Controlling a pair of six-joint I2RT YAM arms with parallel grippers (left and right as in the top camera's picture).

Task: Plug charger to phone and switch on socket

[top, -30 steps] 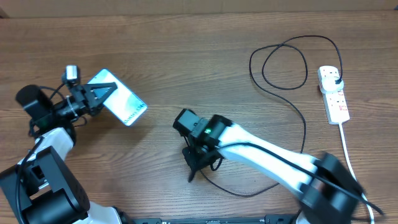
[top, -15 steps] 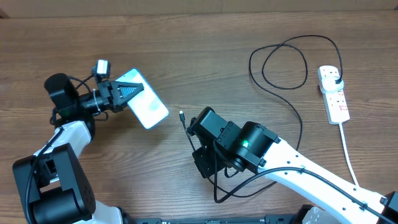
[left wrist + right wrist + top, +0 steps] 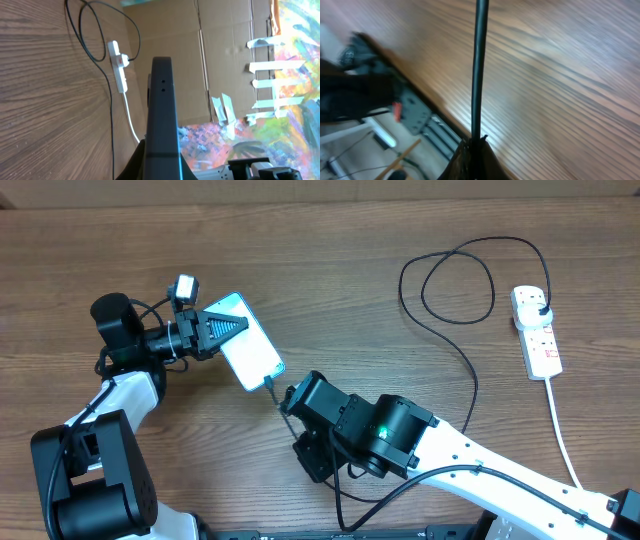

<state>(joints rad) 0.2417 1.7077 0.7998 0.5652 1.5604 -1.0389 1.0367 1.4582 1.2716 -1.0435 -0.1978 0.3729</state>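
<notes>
My left gripper (image 3: 222, 330) is shut on the phone (image 3: 250, 353), held off the table with its light-blue screen up. In the left wrist view the phone (image 3: 162, 110) shows edge-on between the fingers (image 3: 161, 167). My right gripper (image 3: 285, 397) is shut on the charger cable near its connector tip (image 3: 270, 383), which sits right at the phone's lower end. The black cable (image 3: 462, 370) loops to its plug in the white socket strip (image 3: 535, 330) at the right. In the right wrist view the cable (image 3: 479, 65) runs straight up from the shut fingers (image 3: 473, 150).
The strip's thick white cord (image 3: 562, 435) runs to the front right edge. The strip (image 3: 119, 65) and cable loop (image 3: 95, 35) also show in the left wrist view, with cardboard behind.
My left gripper has carried the phone right toward the centre. My right gripper has lifted the cable tip up and left until it meets the phone's end.
</notes>
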